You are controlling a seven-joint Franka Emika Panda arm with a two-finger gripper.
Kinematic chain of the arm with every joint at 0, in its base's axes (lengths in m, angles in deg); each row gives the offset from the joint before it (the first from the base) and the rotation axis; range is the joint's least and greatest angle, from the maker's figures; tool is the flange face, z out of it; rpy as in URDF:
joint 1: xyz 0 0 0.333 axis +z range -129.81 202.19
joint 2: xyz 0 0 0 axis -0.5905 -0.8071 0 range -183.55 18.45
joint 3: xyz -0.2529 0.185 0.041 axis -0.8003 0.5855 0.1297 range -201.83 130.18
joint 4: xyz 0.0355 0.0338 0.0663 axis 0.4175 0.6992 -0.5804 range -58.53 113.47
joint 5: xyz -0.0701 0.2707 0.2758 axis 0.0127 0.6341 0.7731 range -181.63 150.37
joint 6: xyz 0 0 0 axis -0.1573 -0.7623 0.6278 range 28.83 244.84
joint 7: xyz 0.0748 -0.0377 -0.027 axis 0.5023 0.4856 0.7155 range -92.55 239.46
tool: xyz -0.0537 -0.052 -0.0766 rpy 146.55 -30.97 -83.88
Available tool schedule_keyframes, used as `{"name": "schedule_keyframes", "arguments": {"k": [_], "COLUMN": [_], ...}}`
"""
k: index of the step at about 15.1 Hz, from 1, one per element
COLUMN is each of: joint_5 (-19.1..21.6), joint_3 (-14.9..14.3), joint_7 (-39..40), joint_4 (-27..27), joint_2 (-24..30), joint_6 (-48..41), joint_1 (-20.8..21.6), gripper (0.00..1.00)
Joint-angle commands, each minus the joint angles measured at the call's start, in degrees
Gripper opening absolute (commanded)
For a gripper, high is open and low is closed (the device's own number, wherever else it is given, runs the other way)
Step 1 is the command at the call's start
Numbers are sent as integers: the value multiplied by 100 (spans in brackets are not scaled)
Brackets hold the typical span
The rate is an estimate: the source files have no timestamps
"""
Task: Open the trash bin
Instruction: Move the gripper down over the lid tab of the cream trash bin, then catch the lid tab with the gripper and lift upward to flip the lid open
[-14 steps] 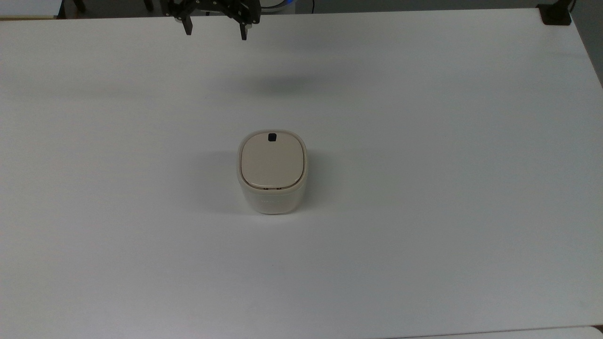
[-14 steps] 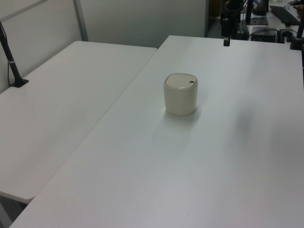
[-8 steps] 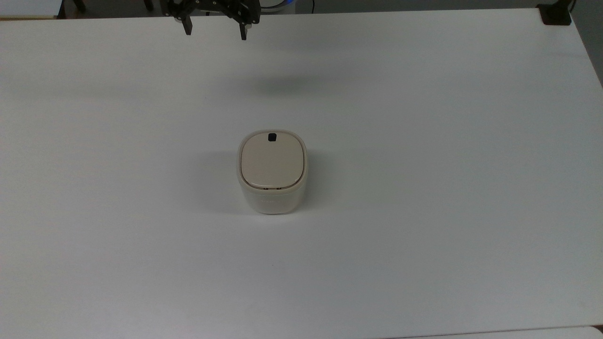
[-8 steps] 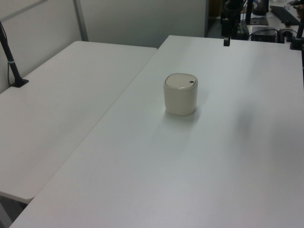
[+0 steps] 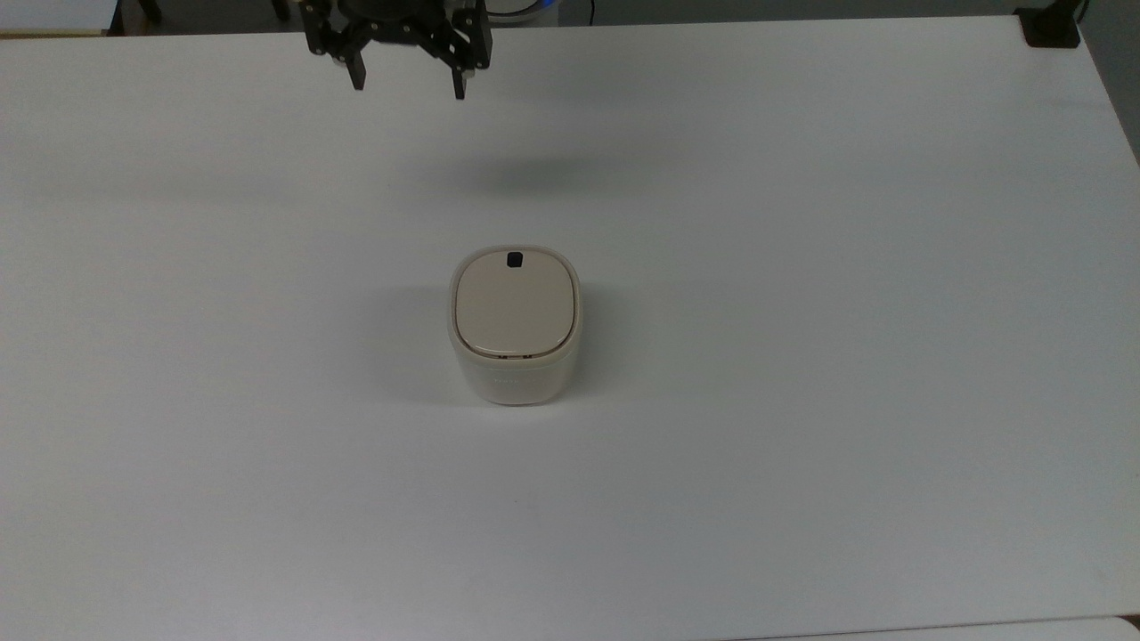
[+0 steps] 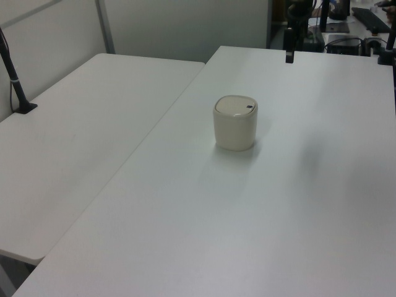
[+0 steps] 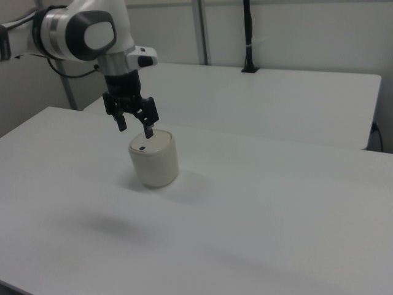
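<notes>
Cream-white rounded-square plastic trash bin (image 5: 514, 325) is sitting lid-closed on the white tabletop (image 5: 802, 267); the black gripper (image 5: 409, 87) is hovering well apart, fingers spread empty.

Smooth cream plastic trash bin (image 5: 514, 352), matt white table (image 5: 802, 267), black end effector (image 5: 408, 87)

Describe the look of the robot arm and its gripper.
The glossy white rounded arm has grey bands at its joints and a dark cable trailing behind it. At its wrist sits a black two-finger gripper with angular, skeletal linkages and slim black fingers.
</notes>
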Motion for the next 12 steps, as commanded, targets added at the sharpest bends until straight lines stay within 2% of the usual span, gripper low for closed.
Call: {"name": "schedule_keyframes", "arguments": {"k": [1,2,12], "joint_5": [11,11,214], "joint_3": [-23,-14,30], "joint_7": [420,474,395], "joint_4": [-97,-97,-502], "joint_2": [-330,-417,-1577], "joint_6": [444,593,1850], "joint_1": [80,106,545], "gripper": [13,0,0]}}
